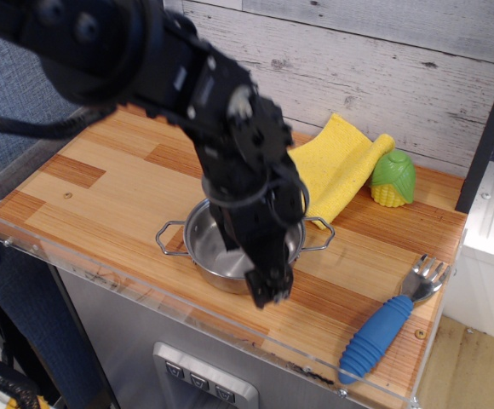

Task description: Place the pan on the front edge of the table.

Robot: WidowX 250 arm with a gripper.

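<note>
The pan, a small shiny steel pot with two wire loop handles, stands upright on the striped wooden table, close to the front edge. My gripper hangs from the black arm over the pan's front right rim and is blurred by motion. One finger shows in front of the rim. The other is hidden behind it, over the pan's inside. The jaws look open and do not carry the pan.
A yellow cloth and a green and yellow toy corn lie at the back right. A fork with a blue handle lies at the front right corner. A clear acrylic rim runs along the front edge.
</note>
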